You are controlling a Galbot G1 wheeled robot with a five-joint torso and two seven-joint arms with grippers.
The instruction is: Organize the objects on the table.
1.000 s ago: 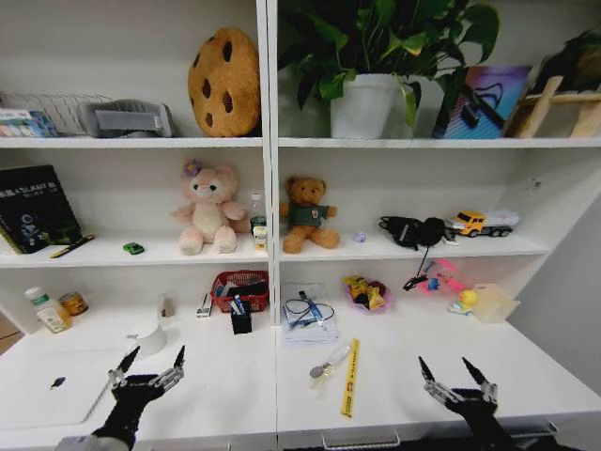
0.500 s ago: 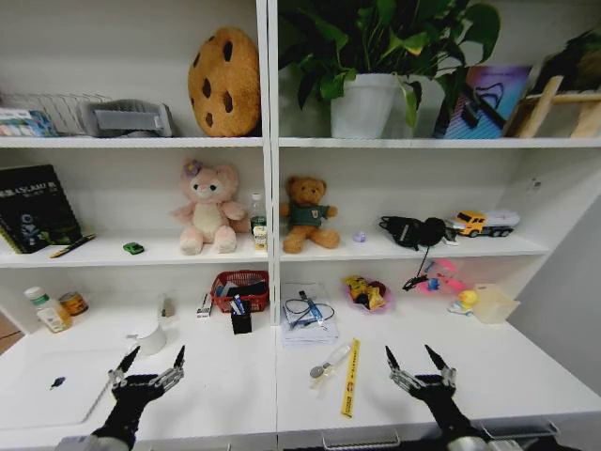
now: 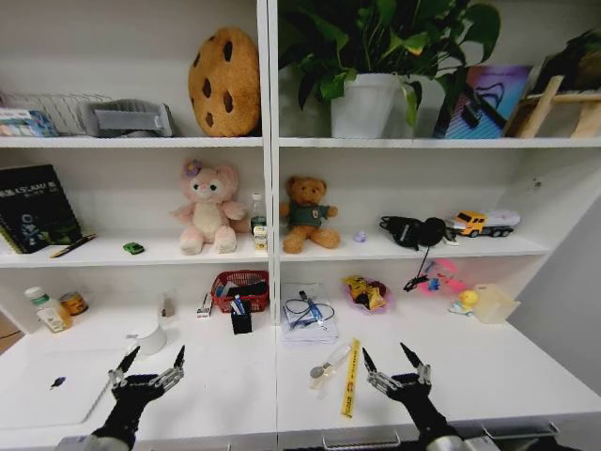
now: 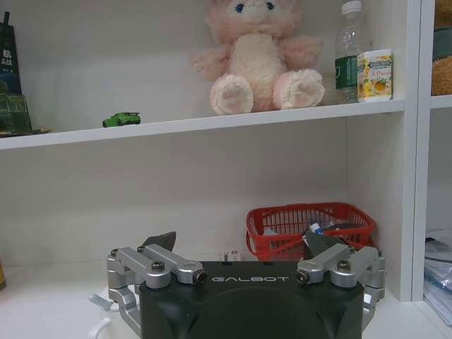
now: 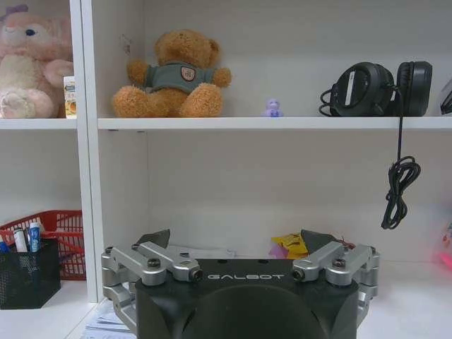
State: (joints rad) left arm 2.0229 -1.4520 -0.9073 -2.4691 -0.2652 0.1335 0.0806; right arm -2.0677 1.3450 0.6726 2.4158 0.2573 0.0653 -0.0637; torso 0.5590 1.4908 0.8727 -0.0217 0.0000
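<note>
Both end effectors, left (image 3: pixel 150 362) and right (image 3: pixel 394 364), hover spread open and empty over the tabletop (image 3: pixel 235 385). I see the laptop (image 3: pixel 47 387) flat at far left: thin, rigid, slick, so I'd pinch its edge.

A cookie-shaped cushion (image 3: pixel 223 82) leans at the right end of the top left shelf, beside a grey device (image 3: pixel 125 118). A potted plant (image 3: pixel 368 66) stands on the top right shelf. On the middle shelves sit a pink plush (image 3: pixel 207 208), a bottle (image 3: pixel 257 222), a brown teddy bear (image 3: pixel 306 214), black headphones (image 3: pixel 411 231) and a toy truck (image 3: pixel 483 223). A red basket (image 3: pixel 240 290) rests against the back wall, with a black pen holder (image 3: pixel 241 321) just before it.
</note>
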